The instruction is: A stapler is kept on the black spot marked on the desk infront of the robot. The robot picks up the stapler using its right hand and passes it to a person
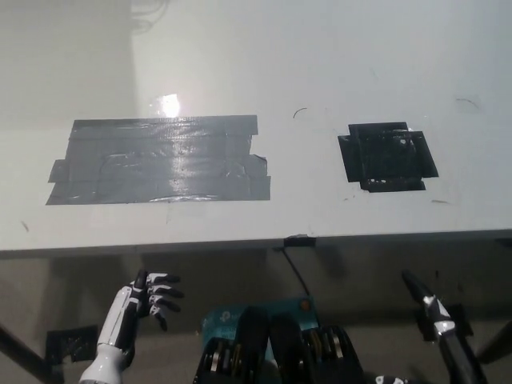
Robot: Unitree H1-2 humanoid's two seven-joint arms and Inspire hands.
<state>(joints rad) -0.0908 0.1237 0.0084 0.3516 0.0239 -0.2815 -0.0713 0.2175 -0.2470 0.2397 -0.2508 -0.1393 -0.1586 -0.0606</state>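
The black taped spot (388,156) lies on the white desk (320,56) at the right, and nothing stands on it. I see no stapler anywhere in the head view. My black right hand (436,320) is low at the bottom right, below the desk's front edge, with its fingers stretched out and nothing in it. Part of it is cut off by the picture's edge. My white left hand (150,294) rests at the lower left under the desk edge, fingers apart and holding nothing.
A large grey tape patch (160,160) lies on the desk's left part. The desk's front edge (240,244) runs across the picture. A thin black cable (294,270) hangs from it toward a teal board (256,310) below. No person is in view.
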